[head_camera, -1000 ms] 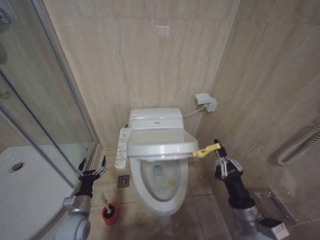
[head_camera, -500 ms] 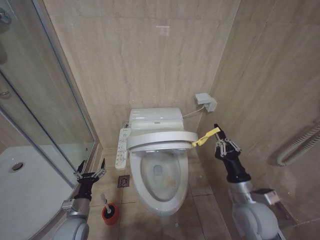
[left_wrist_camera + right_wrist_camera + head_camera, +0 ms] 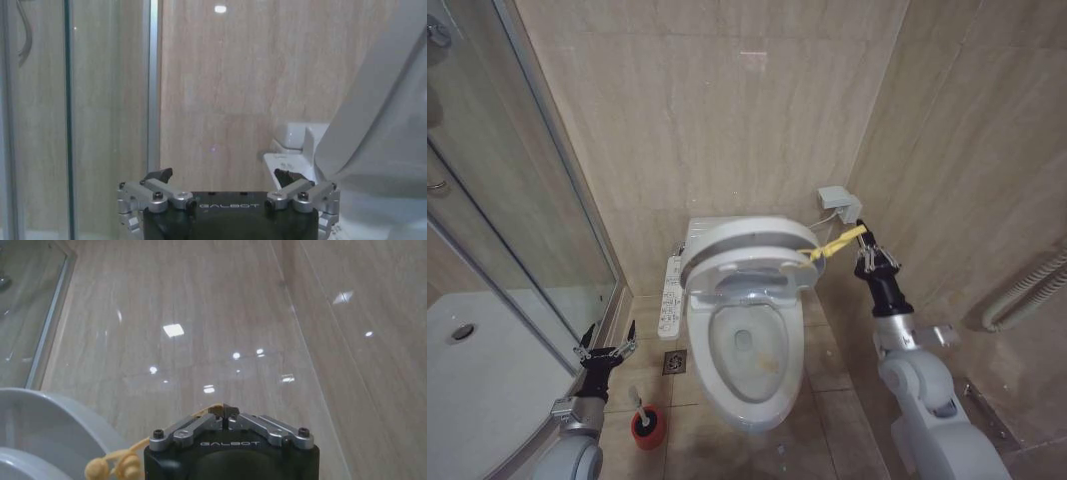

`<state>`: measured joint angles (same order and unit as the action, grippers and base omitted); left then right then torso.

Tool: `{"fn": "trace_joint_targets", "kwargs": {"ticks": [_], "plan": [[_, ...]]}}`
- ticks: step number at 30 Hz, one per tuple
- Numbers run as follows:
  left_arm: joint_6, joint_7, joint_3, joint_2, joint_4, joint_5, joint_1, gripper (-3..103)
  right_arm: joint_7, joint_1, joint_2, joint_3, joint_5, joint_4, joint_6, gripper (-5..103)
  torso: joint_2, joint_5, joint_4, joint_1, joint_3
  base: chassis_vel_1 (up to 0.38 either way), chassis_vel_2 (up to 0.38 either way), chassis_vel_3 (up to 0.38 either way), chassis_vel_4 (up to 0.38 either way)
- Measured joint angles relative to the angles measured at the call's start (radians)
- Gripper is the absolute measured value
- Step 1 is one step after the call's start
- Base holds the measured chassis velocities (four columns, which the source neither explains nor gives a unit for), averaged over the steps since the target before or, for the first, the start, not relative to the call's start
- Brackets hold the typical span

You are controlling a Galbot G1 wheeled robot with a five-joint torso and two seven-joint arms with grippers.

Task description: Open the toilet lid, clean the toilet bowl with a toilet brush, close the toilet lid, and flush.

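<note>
Since a second ago the lid (image 3: 747, 250) has swung from nearly flat over the bowl (image 3: 749, 365) to well tilted up, towed by its yellow ribbon (image 3: 835, 242), while the right claw (image 3: 867, 252) has climbed toward the wall socket (image 3: 839, 204). That claw is clenched on the ribbon; the right wrist view shows its fingertips (image 3: 225, 412) pinched together with the yellow loop (image 3: 117, 464) trailing beside them. The left claw (image 3: 605, 345) hangs released, fingers spread, low by the shower glass, just above the brush (image 3: 638, 400) standing in its red holder (image 3: 648, 426).

To finish the opening well, I judge the pull should follow the hinge's arc, up and back, keeping the ribbon taut until the lid leans past upright against the tank.

Count: one lid, one bowl, one brush, one holder, two claws.
</note>
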<state>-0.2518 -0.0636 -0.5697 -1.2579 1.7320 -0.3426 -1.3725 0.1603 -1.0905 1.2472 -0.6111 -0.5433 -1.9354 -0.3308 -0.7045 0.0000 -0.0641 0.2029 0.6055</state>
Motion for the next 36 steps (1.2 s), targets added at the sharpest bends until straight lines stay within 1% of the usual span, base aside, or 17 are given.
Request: {"fn": "trace_joint_targets", "kwargs": {"ticks": [6,7,10,11,14,20,23,27,33,36], "plan": [[0.000,0.000,0.003,-0.001,-0.041,0.014,0.013,100,0.009,0.137,-0.019,0.054,-0.035,0.135,0.000,1,0.000,-0.0001,-0.0001,0.000,0.000,0.000,0.000,0.000,0.000],[0.000,0.000,0.003,-0.001,-0.041,0.014,0.013,100,0.009,0.137,-0.019,0.054,-0.035,0.135,0.000,1,0.000,-0.0001,-0.0001,0.000,0.000,0.000,0.000,0.000,0.000],[-0.001,0.000,0.002,-0.008,-0.054,0.020,0.013,100,0.016,0.248,-0.018,0.093,-0.053,0.248,-0.001,1,0.000,-0.0001,-0.0001,0.000,0.000,0.000,0.000,0.000,0.000],[-0.001,0.000,0.002,-0.008,-0.054,0.020,0.013,100,0.016,0.248,-0.018,0.093,-0.053,0.248,-0.001,1,0.000,-0.0001,-0.0001,0.000,0.000,0.000,0.000,0.000,0.000],[-0.001,0.000,-0.005,-0.010,-0.056,0.021,0.009,100,0.028,0.330,-0.014,0.120,-0.056,0.336,-0.005,1,0.000,0.0000,0.0001,0.000,0.000,0.000,0.000,0.000,0.000],[-0.005,0.000,-0.020,-0.007,-0.059,0.019,0.003,100,0.039,0.416,-0.017,0.144,-0.066,0.423,-0.005,1,0.000,0.0000,0.0001,0.000,0.000,0.000,0.000,0.000,0.000],[-0.008,0.000,-0.026,-0.001,-0.073,0.015,0.004,100,0.041,0.474,-0.035,0.181,-0.084,0.484,-0.005,1,0.000,-0.0002,-0.0001,0.000,0.000,0.000,0.000,0.000,0.000],[-0.009,-0.001,-0.025,0.001,-0.088,0.013,0.011,100,0.044,0.527,-0.042,0.217,-0.092,0.547,-0.003,1,0.000,0.0000,-0.0001,0.000,0.000,0.000,0.000,0.000,0.000],[-0.010,0.000,-0.019,0.003,-0.106,0.012,0.023,100,0.052,0.599,-0.027,0.253,-0.102,0.635,0.003,1,0.000,0.0001,-0.0002,0.000,0.000,0.000,0.000,0.000,0.000],[-0.010,0.000,-0.017,0.007,-0.121,0.011,0.030,100,0.061,0.661,-0.011,0.274,-0.101,0.699,0.004,1,0.000,0.0000,-0.0002,0.000,0.000,0.000,0.000,0.000,0.000]]}}
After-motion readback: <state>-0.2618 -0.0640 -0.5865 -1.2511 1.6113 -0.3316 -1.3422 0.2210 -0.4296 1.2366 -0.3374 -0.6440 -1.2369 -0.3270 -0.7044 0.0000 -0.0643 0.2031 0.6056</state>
